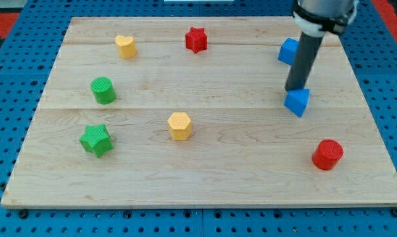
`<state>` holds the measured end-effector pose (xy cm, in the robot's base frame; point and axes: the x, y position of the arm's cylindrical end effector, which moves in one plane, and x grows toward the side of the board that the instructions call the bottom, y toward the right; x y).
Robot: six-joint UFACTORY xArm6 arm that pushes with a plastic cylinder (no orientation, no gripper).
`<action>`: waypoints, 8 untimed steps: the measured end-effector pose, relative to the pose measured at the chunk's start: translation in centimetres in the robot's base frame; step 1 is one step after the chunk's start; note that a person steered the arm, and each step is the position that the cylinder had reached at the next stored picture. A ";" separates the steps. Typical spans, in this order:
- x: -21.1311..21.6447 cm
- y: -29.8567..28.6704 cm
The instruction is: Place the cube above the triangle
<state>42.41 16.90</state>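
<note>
Two blue blocks are on the wooden board point(205, 178), at the view's right. The lower blue block point(297, 103) shows a corner towards the view's bottom. The upper blue block point(287, 51) is partly hidden behind my rod. I cannot tell for sure which is the cube and which the triangle. My tip point(294, 90) rests against the top edge of the lower blue block, below and just right of the upper one.
A red star point(196, 39) and a yellow heart point(126, 46) lie near the view's top. A green cylinder point(103, 90) and a green star point(96, 139) are at the left. A yellow hexagon point(180, 125) sits mid-board, a red cylinder point(327, 154) at the lower right.
</note>
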 end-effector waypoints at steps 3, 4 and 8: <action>-4.5 3.3; -11.5 6.8; -11.2 -5.6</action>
<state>31.22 11.28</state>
